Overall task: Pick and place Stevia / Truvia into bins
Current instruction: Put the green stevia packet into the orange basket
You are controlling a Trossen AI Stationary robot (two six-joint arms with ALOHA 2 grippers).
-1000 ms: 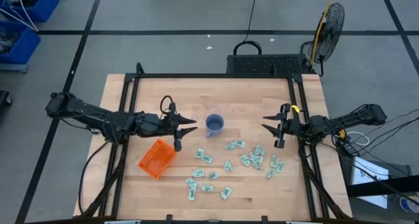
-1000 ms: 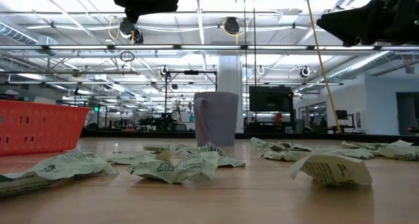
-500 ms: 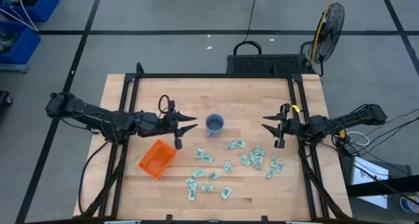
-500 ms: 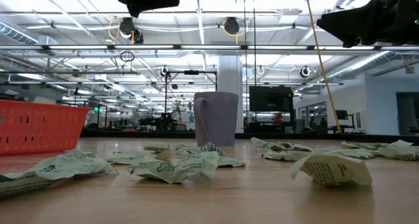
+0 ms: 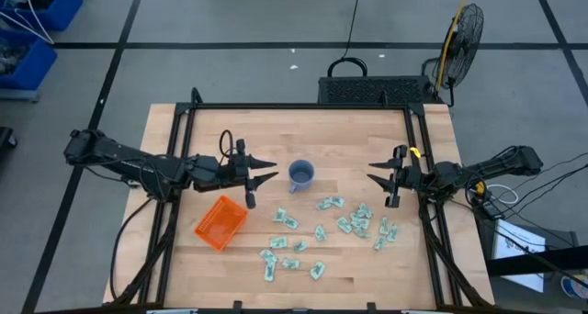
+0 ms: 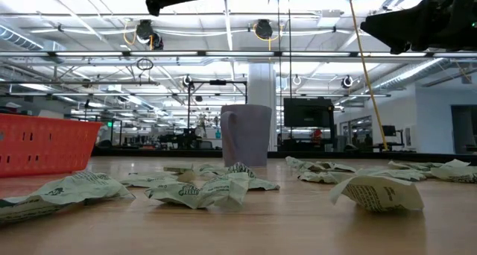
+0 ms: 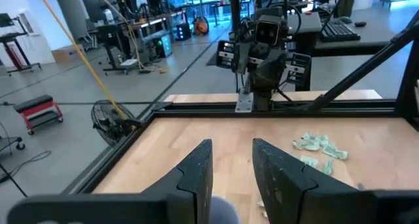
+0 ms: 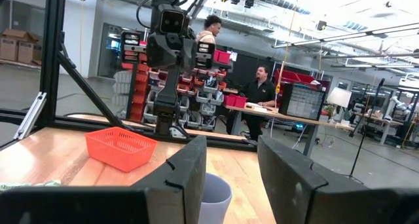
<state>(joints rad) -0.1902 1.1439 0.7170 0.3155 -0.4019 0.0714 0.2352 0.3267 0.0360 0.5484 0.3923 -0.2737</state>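
Observation:
Several crumpled pale green and white Stevia packets (image 5: 322, 231) lie flat on the wooden table, right of centre toward the near edge, and also show in the low view (image 6: 201, 189). The orange bin (image 5: 220, 222) stands on the table at the near left. My left gripper (image 5: 274, 173) hovers open above the table between the bin and a blue-grey cup (image 5: 301, 174), pointing at the cup; nothing is between its fingers (image 7: 232, 145). My right gripper (image 5: 372, 173) hovers open to the right of the cup, pointing left, with nothing in it (image 8: 232, 142).
The cup (image 6: 246, 134) stands upright mid-table between the two grippers. A black frame (image 5: 303, 106) runs around the table top. Bare wood lies along the far half of the table. People sit at desks (image 8: 258, 86) in the room beyond.
My left gripper has tipped its fingers upward a little while staying in place beside the cup. Its fingers have stayed open. The packets, bin and cup have not moved.

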